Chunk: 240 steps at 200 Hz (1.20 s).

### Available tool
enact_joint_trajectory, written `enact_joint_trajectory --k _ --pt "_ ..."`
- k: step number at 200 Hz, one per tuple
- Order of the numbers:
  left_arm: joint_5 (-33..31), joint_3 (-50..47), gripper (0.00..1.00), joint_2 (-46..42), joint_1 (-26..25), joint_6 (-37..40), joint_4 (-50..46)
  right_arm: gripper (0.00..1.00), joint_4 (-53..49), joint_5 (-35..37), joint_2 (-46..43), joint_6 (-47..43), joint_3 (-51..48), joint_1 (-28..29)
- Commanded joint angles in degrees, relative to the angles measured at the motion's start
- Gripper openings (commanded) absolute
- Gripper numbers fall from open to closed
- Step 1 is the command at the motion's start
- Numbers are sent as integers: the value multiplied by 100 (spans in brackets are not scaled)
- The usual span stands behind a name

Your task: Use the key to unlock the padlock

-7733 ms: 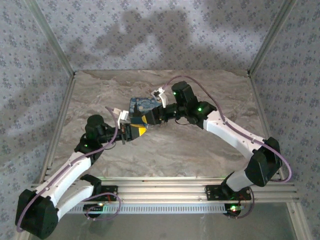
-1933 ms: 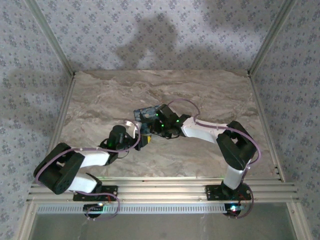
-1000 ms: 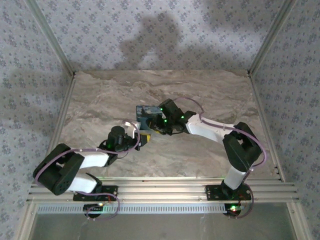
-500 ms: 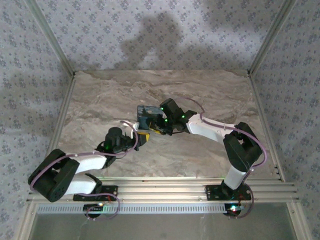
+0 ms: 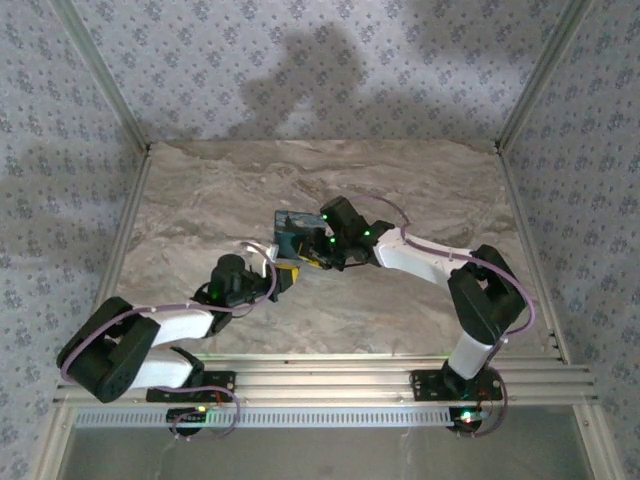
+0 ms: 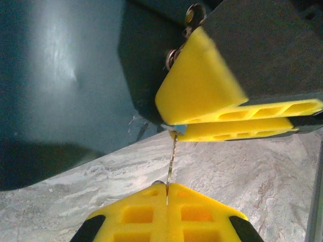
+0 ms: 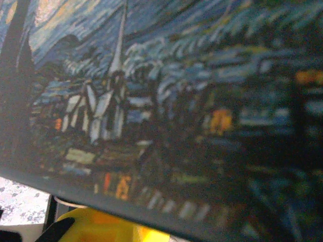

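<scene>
Marbled table (image 5: 200, 200) spreads beneath padlock (image 5: 290, 225); floral walls (image 5: 300, 70) surround.

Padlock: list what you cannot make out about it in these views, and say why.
Keyhole: left wrist view, hidden where key meets right gripper.
Shackle state: top view, padlock too small, partly under right arm.
Padlock outline: right wrist view, hidden behind the box.

No legible text, label, brand, number or sign is identified. The face of the box (image 7: 161, 101) is covered by a painted print without readable lettering.
</scene>
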Motion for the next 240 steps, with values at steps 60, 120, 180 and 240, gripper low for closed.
enact_joint_trajectory --k 60,120,180,240 --pt "18 65 0 221 -11 22 400 0 122 38 -243 -84 10 6" --pt "45 74 0 150 -9 -48 518 0 155 31 -209 -100 -43 1" --pt "162 198 0 274 -13 -101 604 0 200 12 -132 -94 -32 7" --pt "170 282 0 551 -15 -60 540 0 277 20 142 -85 61 0"
